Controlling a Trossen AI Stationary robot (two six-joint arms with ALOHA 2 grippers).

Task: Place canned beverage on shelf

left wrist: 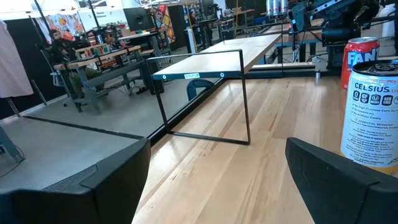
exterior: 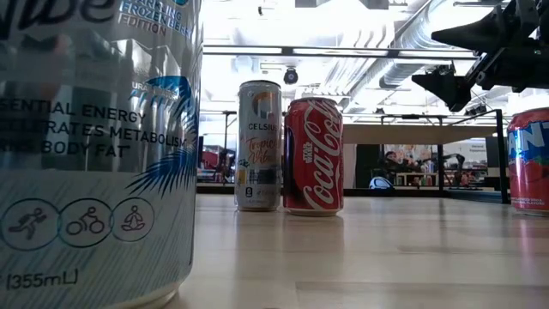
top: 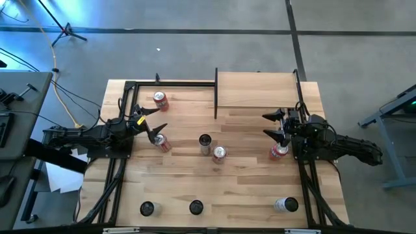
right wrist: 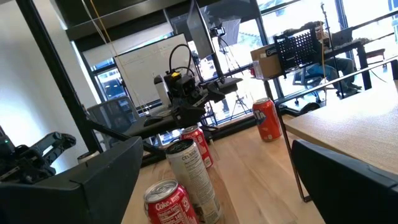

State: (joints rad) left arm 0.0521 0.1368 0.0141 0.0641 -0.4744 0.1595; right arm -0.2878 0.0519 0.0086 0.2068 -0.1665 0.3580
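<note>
Cans upright on the table, both claws released, shelf bare.

High view: the shelf (top: 257, 89) sits at the table's (top: 247, 195) far edge, its long axis across the table; every can stands on end, away from it. The left gripper (top: 150, 123) spreads wide left of the shelf, a red can (top: 162, 142) at its near finger; the right gripper (top: 275, 126) gapes below the shelf's right end, beside a red can (top: 279, 151).
Low view: beyond a big near can printed "355mL", a Celsius can (exterior: 259, 146) touches a Coca-Cola can (exterior: 313, 156), both before the shelf.
Left wrist view: "CELSIUS" and "FAN" labels read.
Right wrist view: a "Coke" can shows.
</note>
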